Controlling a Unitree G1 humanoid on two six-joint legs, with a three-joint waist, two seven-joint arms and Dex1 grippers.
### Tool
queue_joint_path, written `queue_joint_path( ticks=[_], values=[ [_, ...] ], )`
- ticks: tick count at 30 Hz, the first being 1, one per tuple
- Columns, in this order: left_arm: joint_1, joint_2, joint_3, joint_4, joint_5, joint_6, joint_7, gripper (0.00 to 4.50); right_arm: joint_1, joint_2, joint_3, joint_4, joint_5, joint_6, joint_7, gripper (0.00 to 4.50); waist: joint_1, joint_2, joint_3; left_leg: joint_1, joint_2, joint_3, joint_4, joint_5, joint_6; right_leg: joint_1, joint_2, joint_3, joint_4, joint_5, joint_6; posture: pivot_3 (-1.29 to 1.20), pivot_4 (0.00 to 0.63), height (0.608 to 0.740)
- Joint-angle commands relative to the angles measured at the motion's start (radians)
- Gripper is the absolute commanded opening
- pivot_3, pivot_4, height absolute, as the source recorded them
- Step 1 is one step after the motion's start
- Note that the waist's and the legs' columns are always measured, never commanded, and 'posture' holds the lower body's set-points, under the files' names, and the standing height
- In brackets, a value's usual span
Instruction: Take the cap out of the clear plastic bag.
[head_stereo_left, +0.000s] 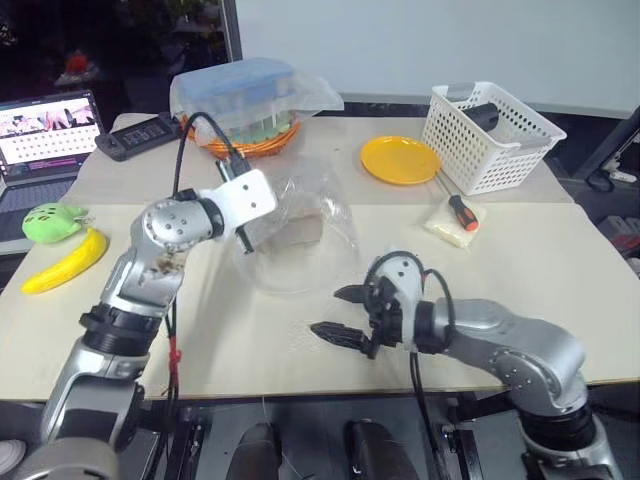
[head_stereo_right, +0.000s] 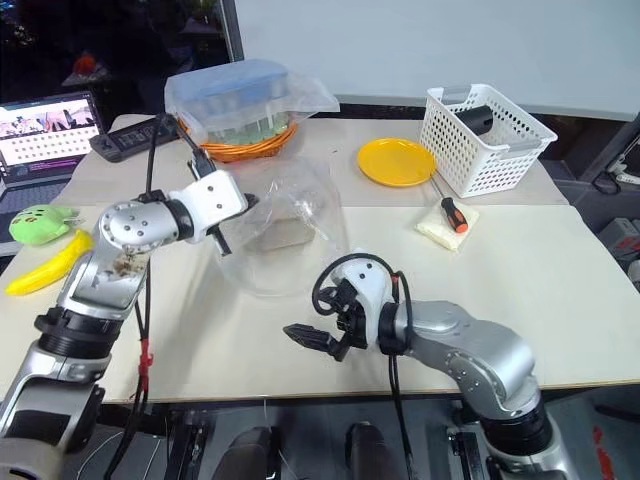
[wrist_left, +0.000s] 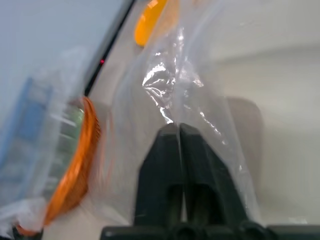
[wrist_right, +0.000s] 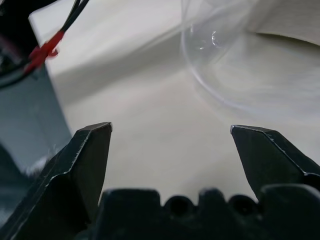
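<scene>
Two black fingers of the left gripper (wrist_left: 178, 131) are pinched together on the film of the clear plastic bag (head_stereo_left: 300, 235), which lies mid-bench, bulging into a rounded dome. Inside it the cap (head_stereo_left: 296, 232) shows as a beige shape, just beyond the pinch. The right gripper (head_stereo_left: 340, 313) hovers near the bench's front edge with its jaws spread wide and empty, a little short of the bag's rounded rim.
</scene>
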Motion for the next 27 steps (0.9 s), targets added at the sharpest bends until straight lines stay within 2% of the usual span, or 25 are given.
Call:
queue_joint_path(
  ticks=[1, 6, 11, 18, 23, 27],
  values=[
    [-0.070, -0.032, 0.036, 0.002, -0.035, 0.058, 0.012, 0.07, -0.026, 0.131, -0.033, 0.019, 0.005, 0.044, -0.123, 4.50, -0.001, 0.000, 0.000, 0.000, 0.000, 0.000, 0.000, 0.000, 0.000, 0.000, 0.000, 0.000, 0.000, 0.000, 0.000, 0.00, 0.150, 0.740],
    [-0.114, -0.123, 0.013, 0.003, -0.092, 0.158, 0.001, 0.07, -0.093, 0.435, -0.205, 0.214, 0.085, 0.135, -0.277, 4.50, -0.004, 0.000, 0.000, 0.000, 0.000, -0.001, 0.000, 0.000, 0.000, 0.000, 0.001, 0.000, 0.001, 0.000, 0.000, 0.00, 0.150, 0.740],
    [-0.147, -0.170, -0.007, -0.005, -0.116, 0.222, -0.011, 0.07, -0.164, 0.623, -0.393, 0.389, 0.111, 0.115, -0.442, 4.50, -0.001, 0.000, 0.000, -0.002, 0.000, -0.001, 0.000, 0.000, 0.000, -0.001, 0.001, 0.000, 0.000, 0.001, 0.000, 0.00, 0.150, 0.740],
    [-0.145, -0.143, -0.021, -0.014, -0.116, 0.237, -0.030, 0.07, -0.236, 0.686, -0.479, 0.609, 0.166, -0.041, -0.552, 4.50, -0.020, 0.000, 0.000, -0.002, 0.000, -0.001, -0.001, 0.000, 0.000, -0.001, 0.001, 0.000, -0.001, 0.001, 0.001, 0.00, 0.150, 0.740],
    [-0.147, -0.145, -0.031, -0.031, -0.117, 0.260, -0.032, 0.07, -0.290, 0.700, -0.494, 0.791, 0.246, -0.169, -0.537, 4.50, -0.034, 0.000, 0.000, -0.001, 0.000, -0.002, -0.001, 0.000, 0.000, 0.000, 0.001, 0.001, -0.001, 0.001, 0.001, 0.00, 0.150, 0.740],
    [-0.142, -0.129, -0.045, -0.044, -0.110, 0.265, -0.046, 0.07, -0.328, 0.686, -0.479, 0.857, 0.309, -0.215, -0.532, 4.50, -0.035, 0.000, 0.000, 0.000, 0.000, -0.002, -0.001, 0.000, 0.000, 0.001, 0.001, 0.001, -0.001, 0.001, 0.001, 0.00, 0.150, 0.740]
  ],
)
